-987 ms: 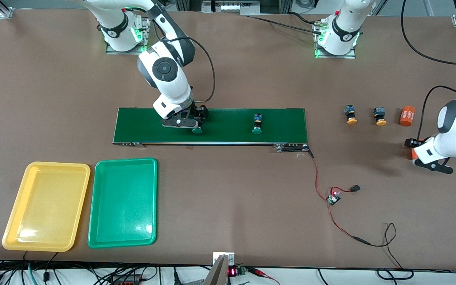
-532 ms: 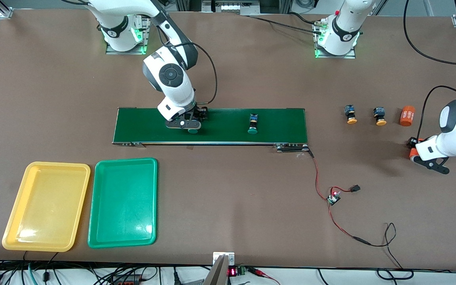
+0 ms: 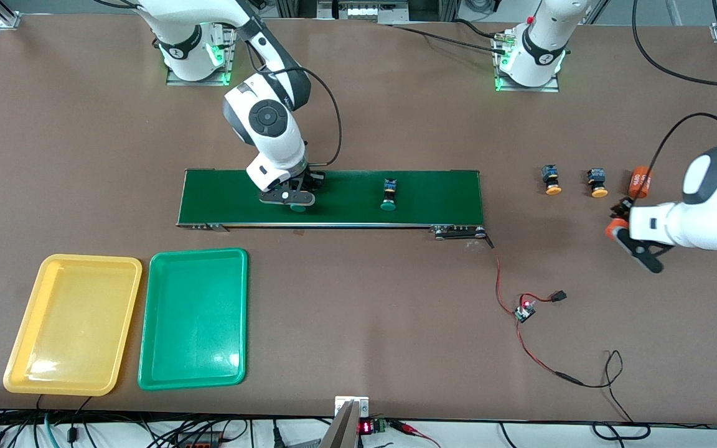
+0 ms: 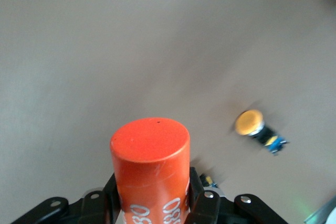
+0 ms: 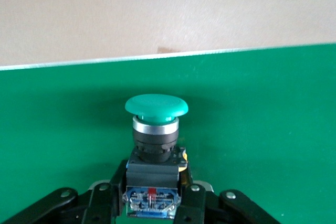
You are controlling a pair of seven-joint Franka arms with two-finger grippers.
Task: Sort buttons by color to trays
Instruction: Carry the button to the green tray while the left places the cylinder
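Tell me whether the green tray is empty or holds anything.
Empty: the green tray shows only bare floor, with no button inside.

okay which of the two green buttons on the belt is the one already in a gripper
The green button toward the right arm's end of the conveyor belt: the right gripper is shut on its body. The other green button lies free, mid-belt.

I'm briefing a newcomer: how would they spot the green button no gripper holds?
Find the long dark green belt mid-table. Two green buttons are over it; the free green button lies alone toward the left arm's end. The other green button sits in the right gripper.
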